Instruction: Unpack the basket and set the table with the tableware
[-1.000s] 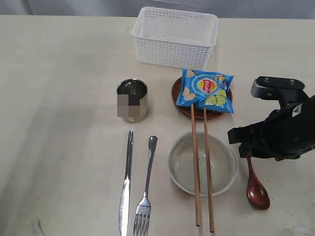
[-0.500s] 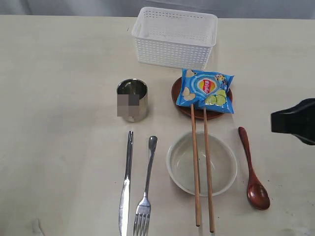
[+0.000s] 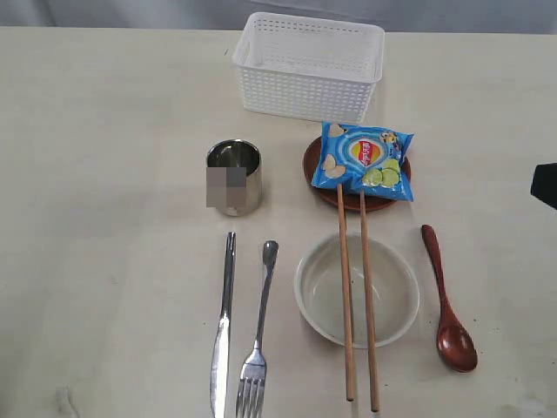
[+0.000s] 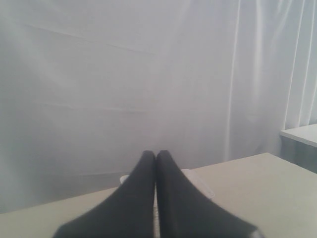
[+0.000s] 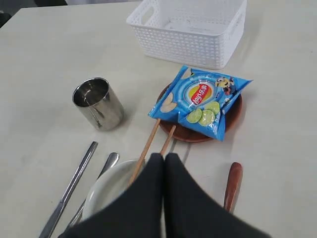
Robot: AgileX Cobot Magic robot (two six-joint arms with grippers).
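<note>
Right arm (image 3: 546, 185): I have drawn it back from over the spoon (image 3: 445, 300), where it stood a second ago, out toward the right side. Only a dark corner of it shows at the edge of the exterior view. The spoon's handle, covered by the arm before, now shows along its whole length beside the bowl (image 3: 315, 300). Right gripper (image 5: 164, 157): the jaws, apart a second ago, have come together with nothing between them.
</note>
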